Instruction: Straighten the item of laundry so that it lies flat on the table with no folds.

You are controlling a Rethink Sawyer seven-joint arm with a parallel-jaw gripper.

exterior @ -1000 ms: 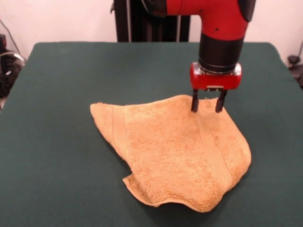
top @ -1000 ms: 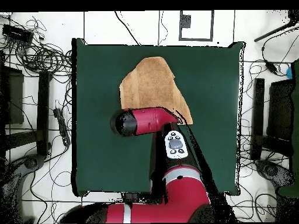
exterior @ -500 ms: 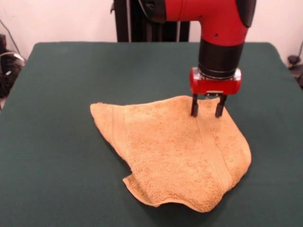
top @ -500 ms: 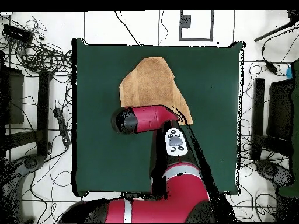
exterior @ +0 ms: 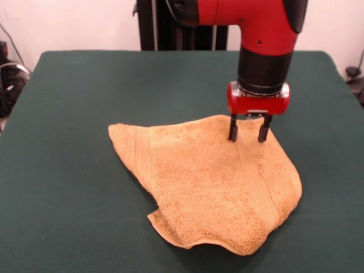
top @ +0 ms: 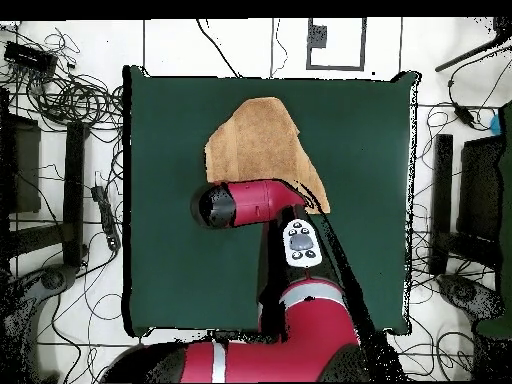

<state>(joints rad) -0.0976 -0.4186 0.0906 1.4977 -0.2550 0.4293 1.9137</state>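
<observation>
Towel (exterior: 213, 182) lies rumpled, folded, gripper (exterior: 247, 135) spread at its edge.

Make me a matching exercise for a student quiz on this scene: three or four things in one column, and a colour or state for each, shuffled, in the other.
Things:
1. towel
2. table
3. gripper
4. arm

Descriptions:
A. plain dark green
B. open, its tips at the far edge of the cloth
C. mustard, lying crumpled with a folded-over part
D. red and black, coming down from above

Pairs: 1-C, 2-A, 3-B, 4-D
</observation>
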